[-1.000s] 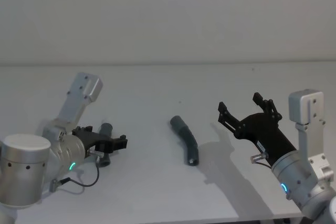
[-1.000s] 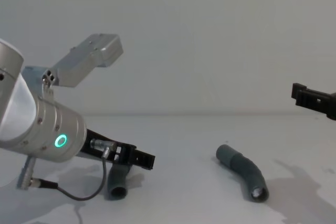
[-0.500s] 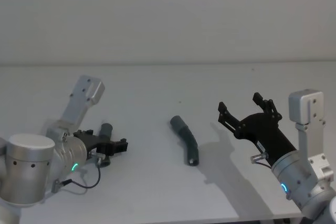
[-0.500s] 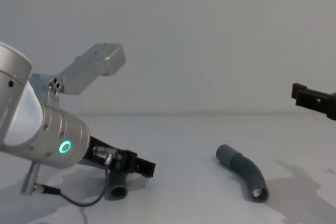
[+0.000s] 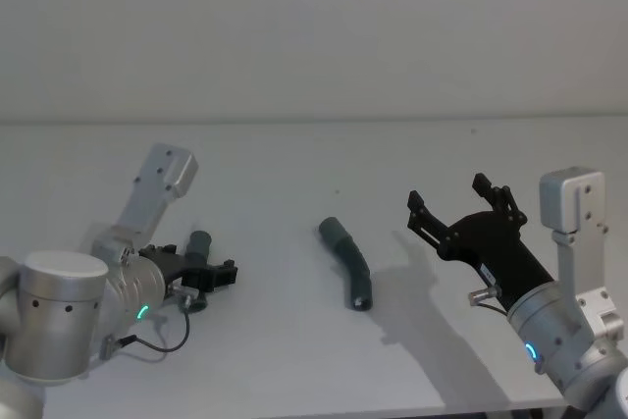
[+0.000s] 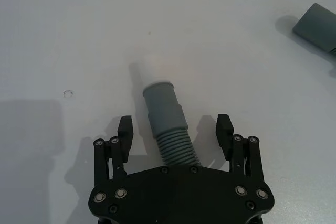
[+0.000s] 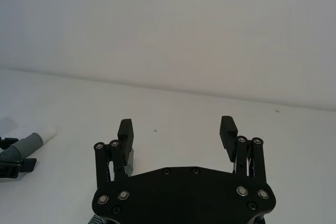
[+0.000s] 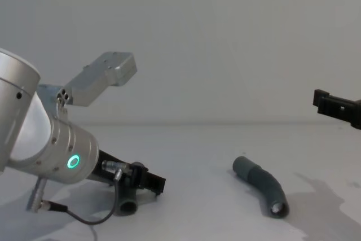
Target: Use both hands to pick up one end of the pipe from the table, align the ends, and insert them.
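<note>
One grey pipe piece (image 5: pixel 199 243) lies on the white table (image 5: pixel 294 159) at the left. My left gripper (image 5: pixel 218 276) is low over it and open. In the left wrist view its fingers (image 6: pixel 125 129) stand on either side of the piece's ribbed part (image 6: pixel 173 145), apart from it, with the smooth cuff (image 6: pixel 160 98) pointing away. The other pipe piece (image 5: pixel 349 264) lies bent at the table's middle, also in the chest view (image 8: pixel 263 187). My right gripper (image 5: pixel 448 194) hangs open above the table to its right, with nothing between its fingers (image 7: pixel 125 132).
The right wrist view shows the left piece's cuff with a white tip (image 7: pixel 48 131) far off. A plain wall (image 5: pixel 314 26) rises behind the table. The table's front edge (image 5: pixel 294 413) runs close below both arms.
My left gripper has sunk slightly toward the table over the left pipe piece. The right arm and the middle piece have not moved.
</note>
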Robot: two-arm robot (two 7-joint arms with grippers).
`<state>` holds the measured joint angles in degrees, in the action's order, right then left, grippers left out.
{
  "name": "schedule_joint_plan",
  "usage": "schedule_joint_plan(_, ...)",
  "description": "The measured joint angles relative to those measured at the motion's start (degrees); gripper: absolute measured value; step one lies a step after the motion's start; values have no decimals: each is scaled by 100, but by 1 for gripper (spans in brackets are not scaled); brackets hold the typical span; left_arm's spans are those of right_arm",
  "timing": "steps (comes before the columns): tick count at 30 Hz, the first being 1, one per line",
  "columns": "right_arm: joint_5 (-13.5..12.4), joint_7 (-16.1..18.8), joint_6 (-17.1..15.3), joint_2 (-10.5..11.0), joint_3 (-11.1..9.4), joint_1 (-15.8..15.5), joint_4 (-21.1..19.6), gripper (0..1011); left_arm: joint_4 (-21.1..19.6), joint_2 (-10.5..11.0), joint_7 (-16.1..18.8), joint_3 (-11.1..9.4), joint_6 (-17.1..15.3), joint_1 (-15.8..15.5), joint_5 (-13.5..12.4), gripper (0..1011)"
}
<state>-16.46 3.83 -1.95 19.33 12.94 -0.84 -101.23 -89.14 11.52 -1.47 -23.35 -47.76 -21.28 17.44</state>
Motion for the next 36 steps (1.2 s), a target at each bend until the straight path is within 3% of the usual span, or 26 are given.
schedule_joint_plan(36,0,0,0,0,0,0,0,1000,85,-35,-7,-13,43,-22,-48,717)
